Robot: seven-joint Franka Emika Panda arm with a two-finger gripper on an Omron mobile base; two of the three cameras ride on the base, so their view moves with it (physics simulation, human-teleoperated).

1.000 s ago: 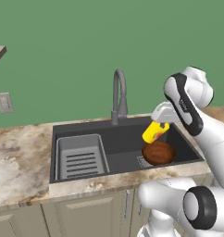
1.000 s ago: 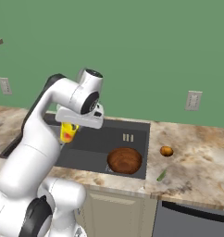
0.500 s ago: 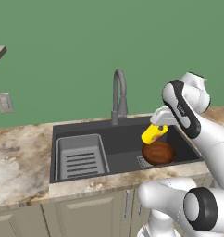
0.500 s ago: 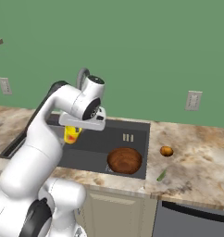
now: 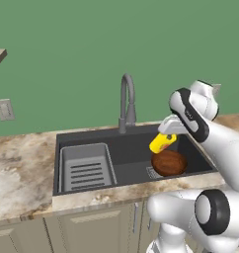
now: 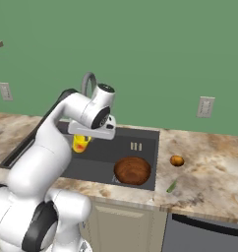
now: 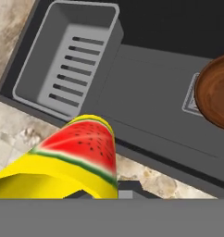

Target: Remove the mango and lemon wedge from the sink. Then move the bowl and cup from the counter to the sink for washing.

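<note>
Yellow cup (image 5: 162, 143), watermelon print on it, is clamped tight in my fingers (image 7: 102, 193) and hanging tilted over the sink (image 5: 131, 158). Reddish-brown bowl (image 5: 168, 163) already sits down in the basin, near the grey slotted tray (image 5: 86, 167). Mango (image 6: 177, 160) and lemon wedge (image 6: 171, 186) are out on the marbled surface (image 6: 209, 172), right of the sink.

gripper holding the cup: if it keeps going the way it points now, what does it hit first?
Likely the bare floor of the sink, between the slotted tray and the bowl. The gripper is shut on the cup, so the cup would land first. Depth is unclear.
</note>
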